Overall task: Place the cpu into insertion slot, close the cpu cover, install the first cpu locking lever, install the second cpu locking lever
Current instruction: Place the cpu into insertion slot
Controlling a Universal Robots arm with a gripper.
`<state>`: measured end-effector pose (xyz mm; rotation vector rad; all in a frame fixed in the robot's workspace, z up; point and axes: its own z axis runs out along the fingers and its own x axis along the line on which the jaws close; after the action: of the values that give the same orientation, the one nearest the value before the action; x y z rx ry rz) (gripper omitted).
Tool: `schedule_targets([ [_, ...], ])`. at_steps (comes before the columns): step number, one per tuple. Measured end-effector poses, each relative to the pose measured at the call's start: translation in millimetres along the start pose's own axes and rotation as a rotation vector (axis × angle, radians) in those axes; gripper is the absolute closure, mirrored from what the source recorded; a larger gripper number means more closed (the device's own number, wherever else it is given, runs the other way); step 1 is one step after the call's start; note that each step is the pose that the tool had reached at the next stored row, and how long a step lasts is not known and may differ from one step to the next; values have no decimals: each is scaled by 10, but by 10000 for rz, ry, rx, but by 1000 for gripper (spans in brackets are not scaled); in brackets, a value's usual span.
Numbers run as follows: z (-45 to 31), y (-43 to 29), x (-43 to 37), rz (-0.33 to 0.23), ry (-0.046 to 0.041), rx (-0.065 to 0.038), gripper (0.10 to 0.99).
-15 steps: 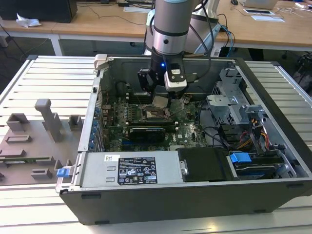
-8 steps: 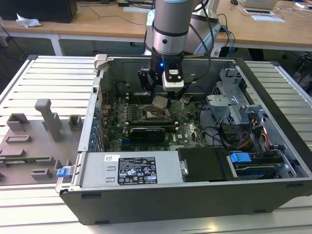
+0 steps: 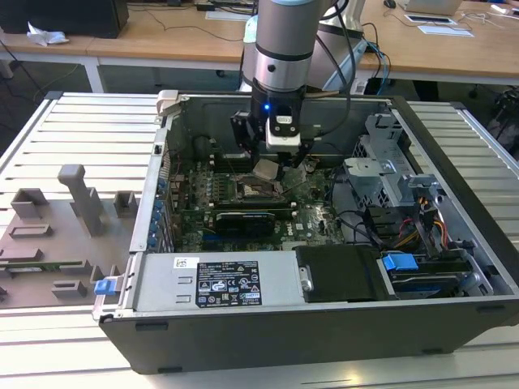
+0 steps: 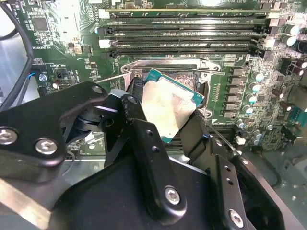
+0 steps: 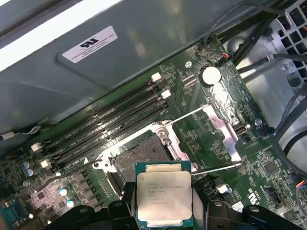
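Grasping the cpu [image 3: 266,168] by two opposite edges, the gripper [image 3: 272,162] hangs inside the open computer case [image 3: 324,324] in the exterior view; the chip sits tilted, silvery face up, just above the insertion slot [image 3: 251,191] on the green motherboard [image 3: 312,219]; a grey fixture tray [image 3: 49,235] lies well apart on the table, towards the exterior view's left.

In the second wrist view the gripper [image 4: 167,117] is clenched on the cpu [image 4: 172,103], one black finger [image 4: 136,108] on each side of it; the chip is held at a slant over the insertion slot [image 4: 184,76], whose silver rim and dark centre show past its far edge; the long memory slots [image 4: 182,38] run beyond the socket.

In the first wrist view the cpu [image 5: 163,189] is gripped flat between the fingers [image 5: 125,203], near the insertion slot [image 5: 139,160] but not seated in it; the socket's dark centre lies bare; the cpu cover [image 5: 223,132] stands raised beside the slot, and two thin wire levers [image 5: 187,115] are lifted clear of the socket; a round coin battery [image 5: 209,75] sits further off on the board.
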<state>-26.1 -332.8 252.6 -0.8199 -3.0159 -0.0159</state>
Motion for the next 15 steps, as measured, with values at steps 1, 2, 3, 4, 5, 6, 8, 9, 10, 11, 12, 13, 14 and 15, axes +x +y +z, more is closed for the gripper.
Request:
schedule_targets([
  [1,0,0,0,170,-1,-3,541],
  [2,0,0,0,247,-1,-4,541],
  [3,0,0,0,333,-2,-6,541],
  [4,1,0,0,432,-2,-8,541],
  [5,1,0,0,490,-3,-9,541],
  [6,1,0,0,543,-3,-10,541],
  [8,1,0,0,702,-4,-13,541],
  [9,1,0,0,753,-4,-13,541],
  [10,1,0,0,799,-4,-15,541],
  [11,1,0,0,846,-5,-15,541],
  [12,1,0,0,903,-5,-16,541],
  [13,1,0,0,973,-5,-18,541],
  [14,1,0,0,1018,-6,-19,541],
  [15,1,0,0,1074,-6,-20,541],
])
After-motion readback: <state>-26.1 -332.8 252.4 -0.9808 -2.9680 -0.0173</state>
